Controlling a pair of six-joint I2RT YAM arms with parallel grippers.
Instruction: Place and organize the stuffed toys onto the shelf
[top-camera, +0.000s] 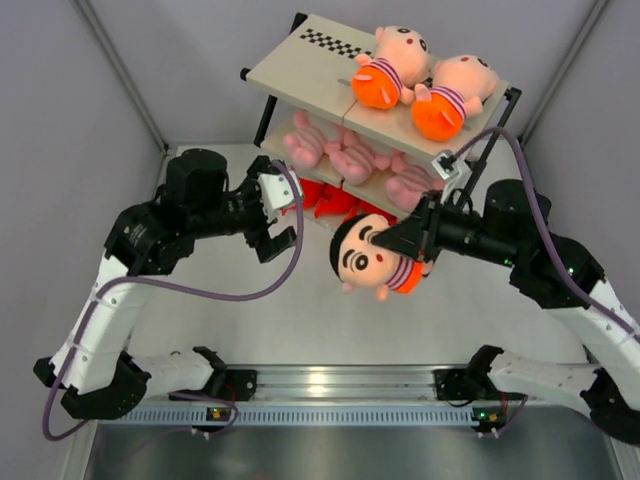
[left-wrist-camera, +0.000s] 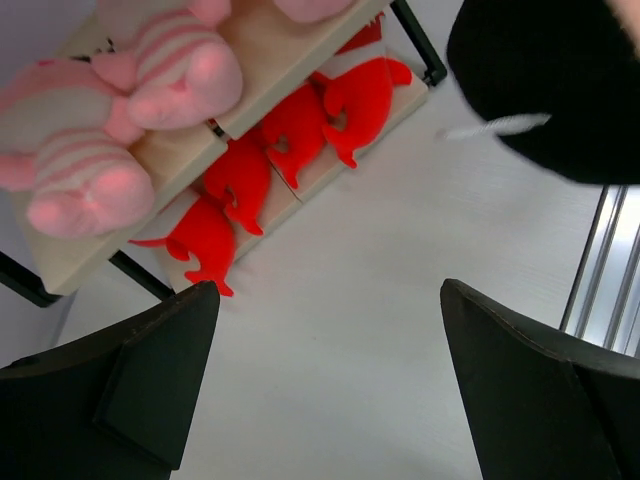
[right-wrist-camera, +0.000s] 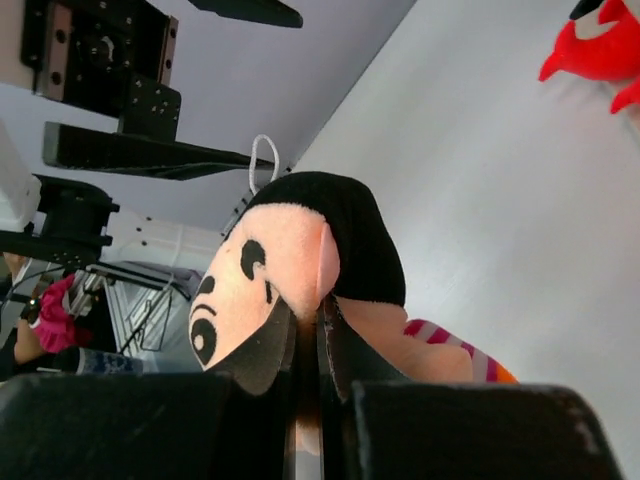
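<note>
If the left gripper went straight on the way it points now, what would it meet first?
Probably the red plush toys on the bottom tier of the shelf; the open left gripper faces them across bare table, though depth is unclear.

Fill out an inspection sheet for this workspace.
Surface: white table, shelf standing at its far side.
Job's things: two boy dolls lying on the top board; pink plush on the middle tier; third boy doll held in the air.
Clutter: nothing seen.
Grippers: right gripper shut on the third boy doll's face; left gripper open, empty.
Cables: purple cables loop off both arms.
Surroundings: red plush on the bottom tier; grey walls; metal rail at the near edge.
</note>
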